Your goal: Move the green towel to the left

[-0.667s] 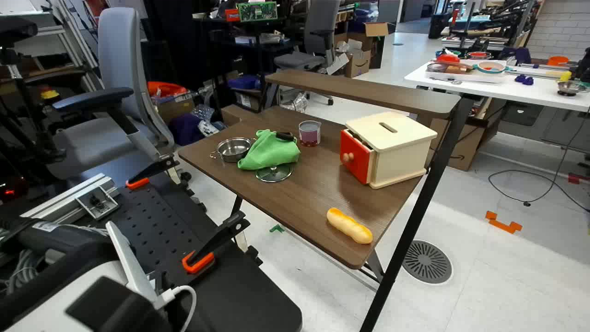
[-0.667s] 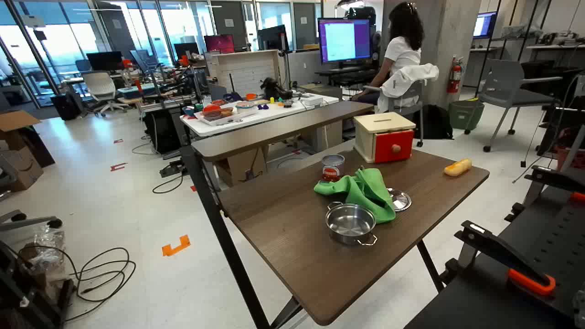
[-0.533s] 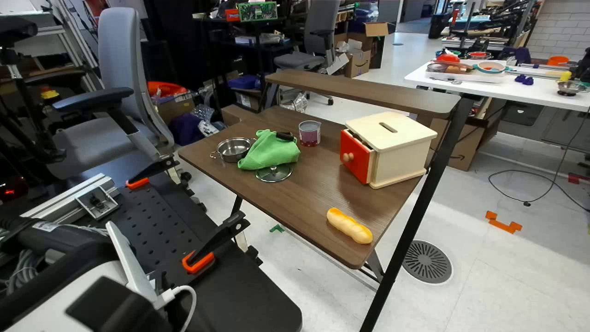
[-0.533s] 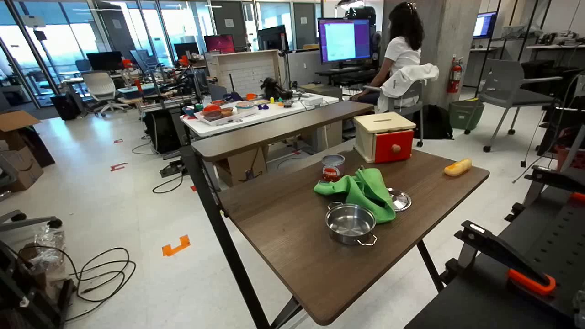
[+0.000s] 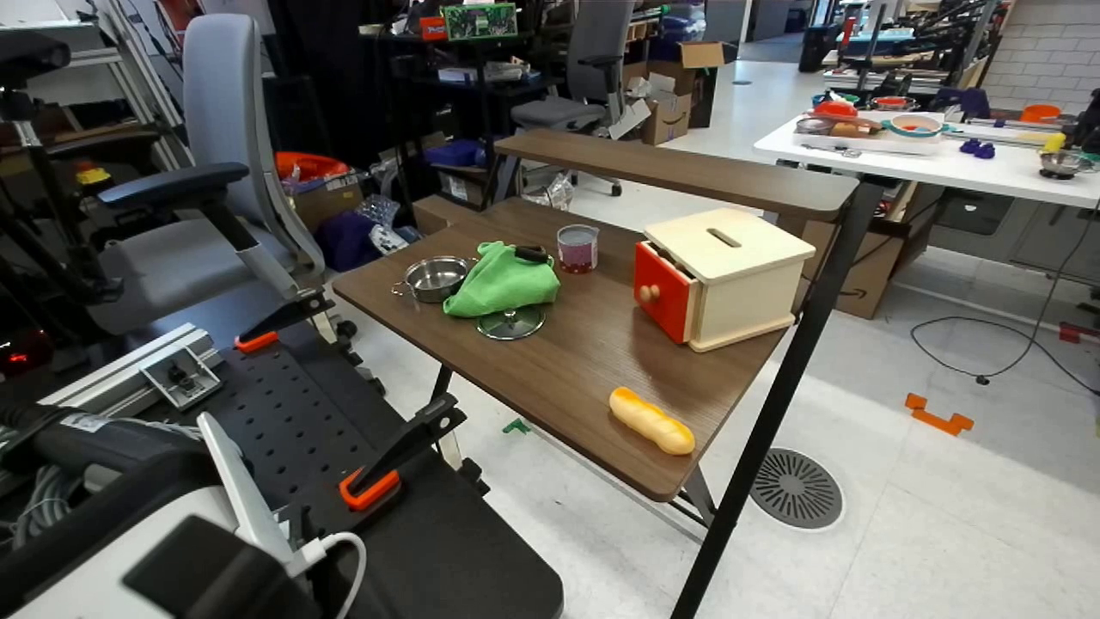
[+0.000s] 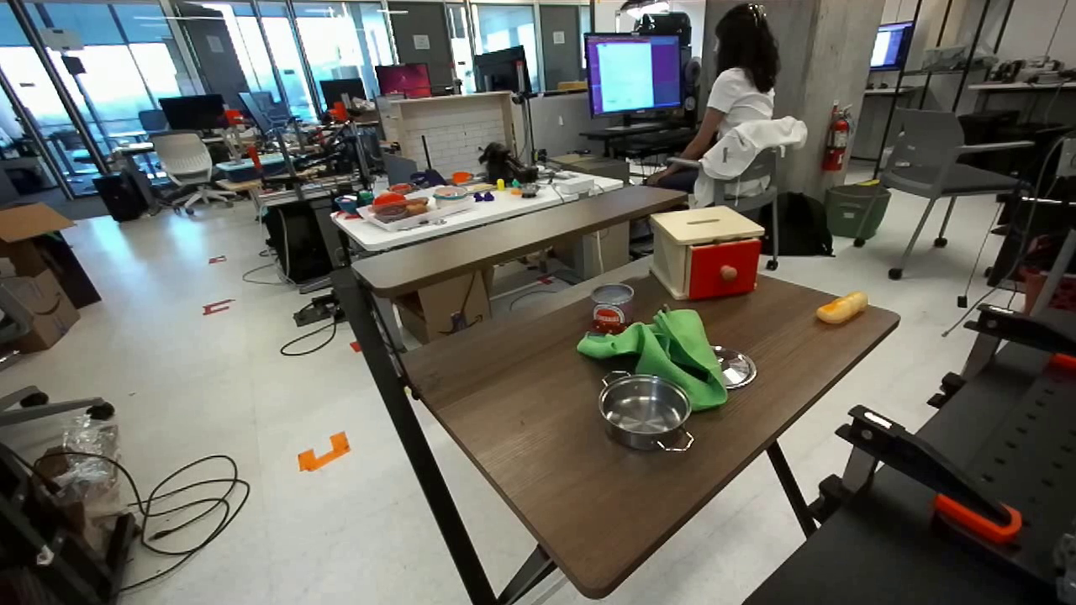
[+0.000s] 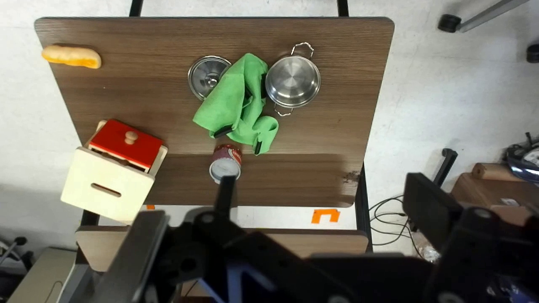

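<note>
A crumpled green towel (image 7: pixel 227 103) lies on the brown table (image 7: pixel 147 92), with black patches showing in its folds in the wrist view. The towel also shows in both exterior views (image 5: pixel 503 281) (image 6: pixel 672 353). It lies between a steel pot (image 7: pixel 293 81) and a round lid (image 7: pixel 206 77) and partly covers the lid. My gripper (image 7: pixel 322 183) is open, its dark fingers wide apart with nothing between them. It hangs high above the table, apart from the towel. The gripper is out of sight in both exterior views.
A can (image 7: pixel 226 162) stands beside the towel. A wooden box with a red drawer (image 7: pixel 126 143) and a toy bread roll (image 7: pixel 71 56) are also on the table. A raised shelf (image 5: pixel 670 172) runs along one long side of the table.
</note>
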